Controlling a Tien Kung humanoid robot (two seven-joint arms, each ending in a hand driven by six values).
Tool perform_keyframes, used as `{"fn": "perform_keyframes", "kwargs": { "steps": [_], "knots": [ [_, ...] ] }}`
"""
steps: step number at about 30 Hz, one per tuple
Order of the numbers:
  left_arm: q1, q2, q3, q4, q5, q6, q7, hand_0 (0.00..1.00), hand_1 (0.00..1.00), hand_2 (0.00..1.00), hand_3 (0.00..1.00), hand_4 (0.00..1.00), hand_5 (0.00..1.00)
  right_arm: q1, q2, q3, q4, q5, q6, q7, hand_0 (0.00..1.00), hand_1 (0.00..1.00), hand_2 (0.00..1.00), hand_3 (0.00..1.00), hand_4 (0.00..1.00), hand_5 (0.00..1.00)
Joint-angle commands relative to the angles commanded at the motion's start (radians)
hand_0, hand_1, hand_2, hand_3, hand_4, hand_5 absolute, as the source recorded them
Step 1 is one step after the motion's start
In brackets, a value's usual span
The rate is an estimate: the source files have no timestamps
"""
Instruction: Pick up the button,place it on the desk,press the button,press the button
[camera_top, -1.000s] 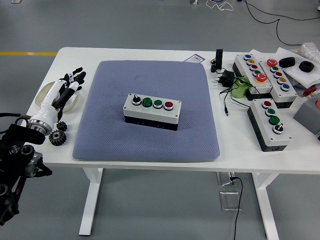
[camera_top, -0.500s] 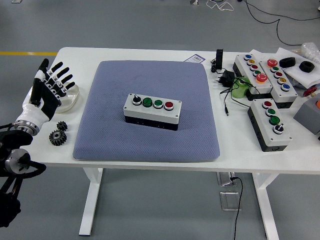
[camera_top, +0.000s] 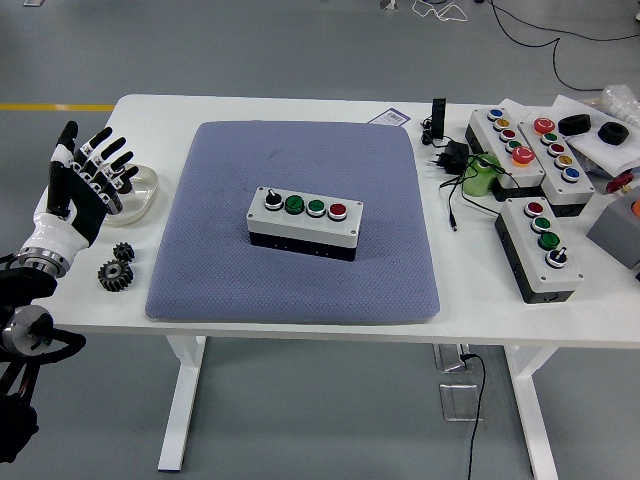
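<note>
Button box (camera_top: 304, 222): centred on blue mat (camera_top: 295, 220), untouched. Left robot hand (camera_top: 85, 187): at 9 o'clock, raised, fingers spread, empty.

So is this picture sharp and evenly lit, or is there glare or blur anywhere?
Head view: lighting is soft and even, with no strong glare on the white table; the button box on the blue-grey pad is sharp, its coloured buttons easy to tell apart, and it casts only a faint shadow; the left hand, open at the left edge, shows no obvious motion blur.
</note>
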Motion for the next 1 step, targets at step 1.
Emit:
{"fn": "perform_keyframes", "kwargs": {
  "steps": [1],
  "knots": [
    [0.002,0.000,-0.001,-0.004,0.008,0.000,0.000,0.827,0.858,0.866,0.866,0.798,0.998,-0.001,0.000,-0.002,0.000,0.003,0.000,0.000,0.634,0.536,0.560,0.635,0.226,0.245]
  ]
}}
